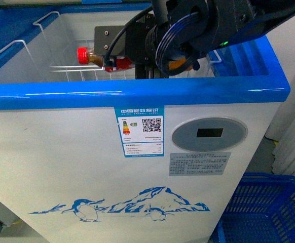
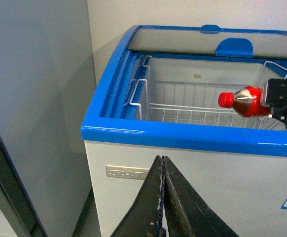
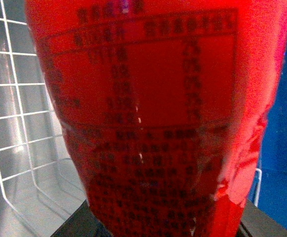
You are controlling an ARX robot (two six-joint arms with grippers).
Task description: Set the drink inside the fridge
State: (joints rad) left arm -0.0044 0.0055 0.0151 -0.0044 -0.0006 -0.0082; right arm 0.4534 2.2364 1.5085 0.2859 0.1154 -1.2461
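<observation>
White with a blue rim, the chest freezer [image 1: 137,167] stood open, its white wire basket [image 2: 183,106] bare toward nine o'clock. The right gripper [image 1: 118,63] pinched the red-capped amber bottle [image 1: 94,57] sideways above the basket. The left gripper [image 2: 163,197] was pressed together outside the rim.

The fridge [image 2: 133,133] top lies open above the wire basket [image 2: 183,106]; its blue rim [image 1: 137,93] and rear glass lid [image 2: 193,42] border the opening.
</observation>
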